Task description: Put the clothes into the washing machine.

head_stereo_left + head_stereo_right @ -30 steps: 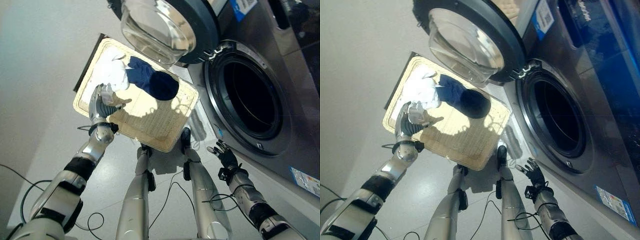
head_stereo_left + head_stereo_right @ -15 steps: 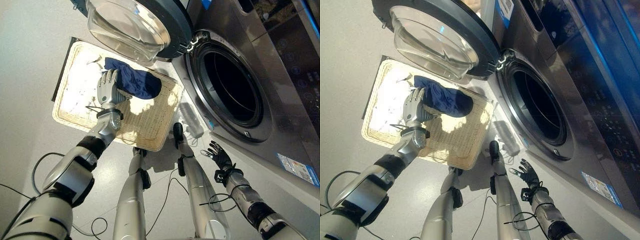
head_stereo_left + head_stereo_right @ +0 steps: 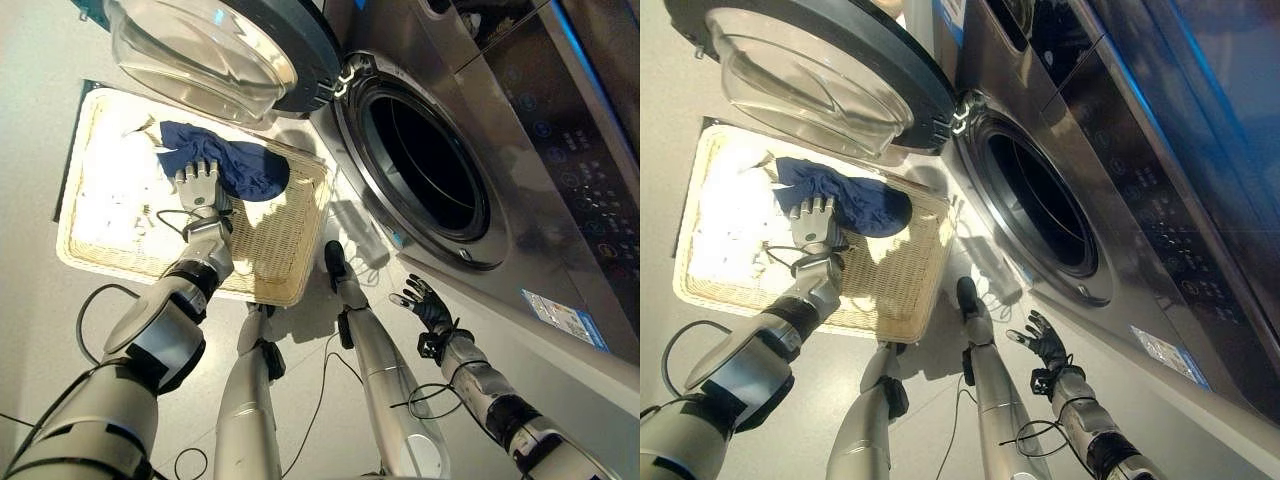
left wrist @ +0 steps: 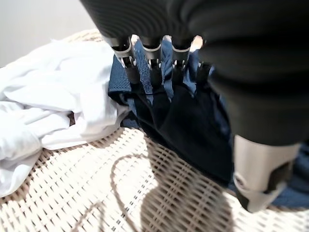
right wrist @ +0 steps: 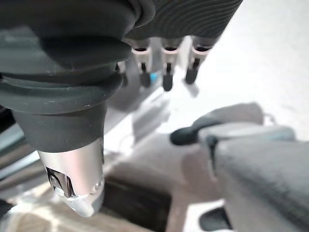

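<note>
Fingers of the left hand (image 3: 200, 187) lie straight on the navy garment (image 3: 235, 165); right hand (image 3: 424, 304) hangs spread.

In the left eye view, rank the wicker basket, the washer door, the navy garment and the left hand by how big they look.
1. Wicker basket and washer door: look alike; the door is nearer the camera and cut off, so unsure.
2. Navy garment.
3. Left hand, smallest.

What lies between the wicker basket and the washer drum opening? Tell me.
In the left eye view, bare pale floor and the washer's front panel separate the basket from the drum opening; the open door hangs above.
</note>
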